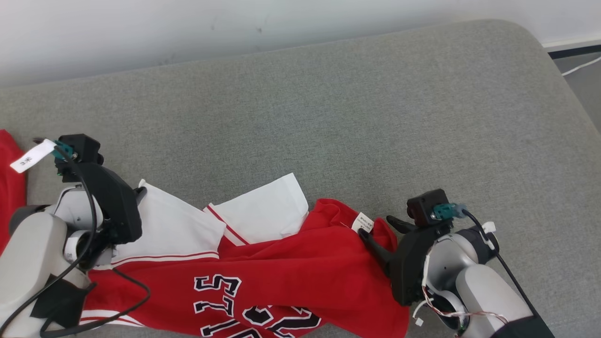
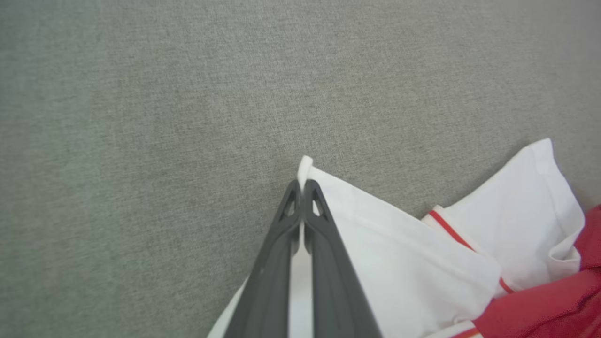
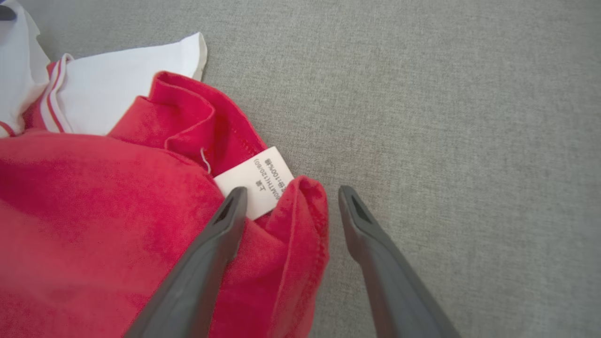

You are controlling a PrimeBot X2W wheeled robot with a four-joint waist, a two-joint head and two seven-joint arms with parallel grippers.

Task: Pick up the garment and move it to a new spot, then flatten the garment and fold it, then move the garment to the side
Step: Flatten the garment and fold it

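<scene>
The garment (image 1: pixel 291 277) is a red jersey with white sleeves and dark numbers, lying crumpled on the grey cushion (image 1: pixel 328 117). My left gripper (image 2: pixel 301 184) is shut on the corner of a white sleeve (image 2: pixel 399 263), and a bit of white cloth pokes out past the fingertips. In the head view that gripper (image 1: pixel 139 191) sits at the sleeve's left edge. My right gripper (image 3: pixel 291 199) is open, its jaws standing either side of the red hem fold (image 3: pixel 307 220) beside the white care label (image 3: pixel 256 180). In the head view it (image 1: pixel 378 225) is at the jersey's right end.
The cushion's back edge meets a pale wall (image 1: pixel 188 28). Its rounded right corner falls to a grey floor with a white cable (image 1: pixel 580 68). More red cloth (image 1: pixel 9 188) lies at the far left. Bare grey cushion stretches behind and to the right of the jersey.
</scene>
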